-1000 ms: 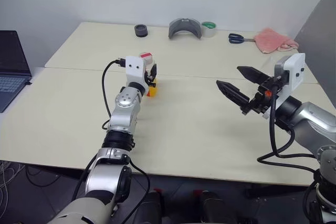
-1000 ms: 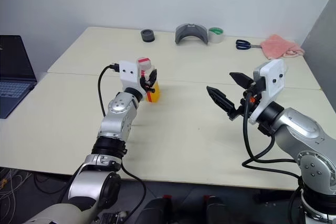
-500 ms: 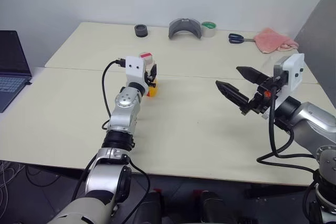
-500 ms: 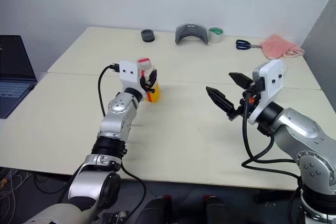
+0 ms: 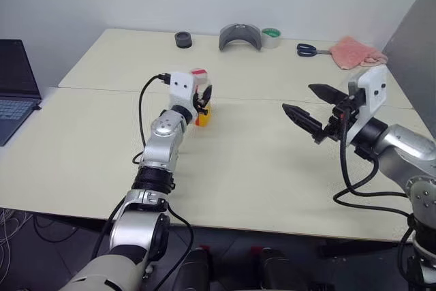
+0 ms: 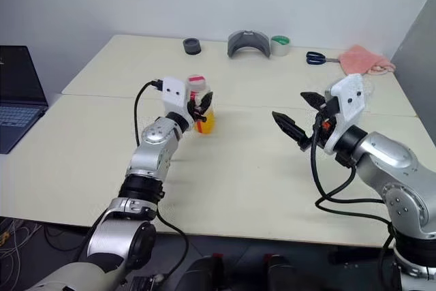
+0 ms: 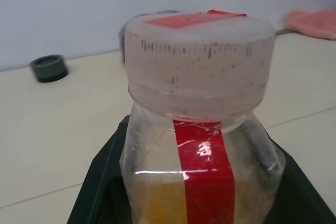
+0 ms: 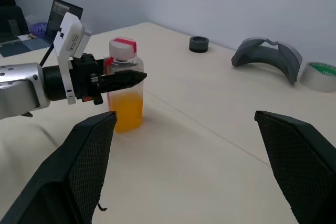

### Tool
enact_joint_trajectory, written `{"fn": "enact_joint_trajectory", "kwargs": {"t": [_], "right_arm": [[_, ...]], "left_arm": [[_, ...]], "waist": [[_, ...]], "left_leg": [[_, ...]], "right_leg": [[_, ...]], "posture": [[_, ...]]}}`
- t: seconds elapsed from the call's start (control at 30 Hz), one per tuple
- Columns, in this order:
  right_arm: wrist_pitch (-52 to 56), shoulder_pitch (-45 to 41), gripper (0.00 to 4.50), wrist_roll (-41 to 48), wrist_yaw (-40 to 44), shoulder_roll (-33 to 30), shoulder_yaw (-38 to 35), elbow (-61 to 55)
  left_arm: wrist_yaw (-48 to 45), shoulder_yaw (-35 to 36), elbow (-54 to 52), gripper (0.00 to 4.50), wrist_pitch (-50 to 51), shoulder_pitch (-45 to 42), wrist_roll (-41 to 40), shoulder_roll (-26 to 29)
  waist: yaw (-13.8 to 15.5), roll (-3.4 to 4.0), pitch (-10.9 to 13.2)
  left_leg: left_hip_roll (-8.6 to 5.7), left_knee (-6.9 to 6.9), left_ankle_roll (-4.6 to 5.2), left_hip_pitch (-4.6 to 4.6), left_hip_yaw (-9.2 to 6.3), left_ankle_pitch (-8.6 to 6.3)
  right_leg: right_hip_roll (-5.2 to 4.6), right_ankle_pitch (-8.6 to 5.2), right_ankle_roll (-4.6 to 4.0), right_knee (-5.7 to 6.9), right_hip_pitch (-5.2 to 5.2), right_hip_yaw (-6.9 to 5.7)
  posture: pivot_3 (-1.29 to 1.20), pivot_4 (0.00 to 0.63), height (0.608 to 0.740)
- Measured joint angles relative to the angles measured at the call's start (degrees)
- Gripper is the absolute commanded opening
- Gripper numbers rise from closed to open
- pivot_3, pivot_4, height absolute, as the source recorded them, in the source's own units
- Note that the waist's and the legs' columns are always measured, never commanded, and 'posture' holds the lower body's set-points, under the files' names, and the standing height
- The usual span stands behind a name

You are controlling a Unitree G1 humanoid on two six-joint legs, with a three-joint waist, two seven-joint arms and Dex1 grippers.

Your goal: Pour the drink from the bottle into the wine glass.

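The bottle (image 5: 202,105) stands upright on the cream table (image 5: 245,161), left of middle. It is clear plastic with a red-and-white cap (image 7: 199,51) and a red label strip. The orange drink (image 8: 126,109) fills its lower half. My left gripper (image 5: 202,97) is shut on the bottle's body just below the neck, one black finger on each side. My right gripper (image 5: 298,98) hovers open above the table to the right, pointing toward the bottle with a wide gap in between. The wine glass is mostly hidden behind my right gripper.
Along the far edge lie a black roll (image 5: 182,39), a grey curved piece (image 5: 240,36), a tape roll (image 5: 271,36), scissors (image 5: 306,49) and a pink cloth (image 5: 354,53). A laptop (image 5: 13,90) sits off the table's left side.
My left gripper has shifted a little to the right with the bottle in it, and its wrist has turned rightward. The right gripper stays open in about the same place.
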Motion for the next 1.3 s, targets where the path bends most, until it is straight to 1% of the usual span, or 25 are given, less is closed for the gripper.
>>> {"fn": "enact_joint_trajectory", "kwargs": {"t": [0.23,0.33,0.5,0.67,0.93,1.17,1.3], "right_arm": [[1.88,-8.12,4.5,-0.09,0.41,3.33,3.26,3.93],[3.25,-11.07,4.5,-0.22,-0.96,5.71,3.47,7.63],[4.57,-13.29,4.5,-0.26,-2.58,7.22,3.34,9.02],[5.11,-13.3,4.5,-0.77,-4.0,8.6,3.34,9.6],[6.2,-13.3,4.5,-1.12,-5.03,10.63,3.46,7.24],[7.46,-13.3,4.5,2.63,-2.3,11.53,3.38,5.69],[8.8,-13.3,4.5,5.72,-1.08,11.17,3.06,5.03]], "left_arm": [[-13.05,-4.66,-5.13,1.92,1.47,-1.98,-3.31,-0.99],[-18.51,-6.1,-7.7,1.92,4.58,-2.44,-5.95,-1.42],[-24.76,-7.98,-11.74,1.92,11.05,-2.45,-9.98,-1.99],[-27.23,-8.23,-13.23,1.92,14.94,-2.55,-11.64,-1.89],[-29.78,-8.26,-13.22,1.92,16.0,-3.29,-11.81,-1.8],[-34.42,-9.25,-13.5,1.92,16.39,-3.34,-12.69,-0.86],[-34.73,-9.05,-15.52,1.92,16.32,-3.26,-13.12,-0.66]], "waist": [[-0.03,0.0,0.0],[-0.06,0.01,0.0],[-0.12,0.01,0.0],[-0.12,0.01,0.0],[-0.1,0.02,0.0],[-0.11,0.02,0.0],[-0.1,0.02,0.0]], "left_leg": [[0.04,0.0,0.0,0.0,-0.01,0.0],[0.04,0.0,0.0,-0.01,-0.02,0.0],[0.07,-0.01,0.01,-0.03,-0.11,0.0],[0.07,0.0,0.01,-0.02,-0.16,0.0],[0.07,0.0,0.01,-0.03,-0.18,0.0],[0.08,0.0,0.01,-0.03,-0.19,0.0],[0.08,0.0,0.01,-0.03,-0.19,0.0]], "right_leg": [[-0.01,0.0,-0.01,0.01,-0.03,0.04],[-0.01,0.0,-0.01,0.05,-0.04,0.05],[-0.01,0.0,-0.01,0.05,-0.09,0.09],[-0.01,0.0,-0.01,0.07,-0.09,0.08],[-0.01,0.0,-0.01,0.07,-0.09,0.08],[-0.01,0.0,-0.01,0.07,-0.1,0.07],[-0.02,0.0,-0.01,0.06,-0.09,0.08]], "posture": [[0.0,0.15,0.74],[0.0,0.15,0.74],[0.0,0.15,0.74],[0.0,0.15,0.74],[0.0,0.15,0.74],[0.0,0.15,0.74],[0.0,0.15,0.74]]}}
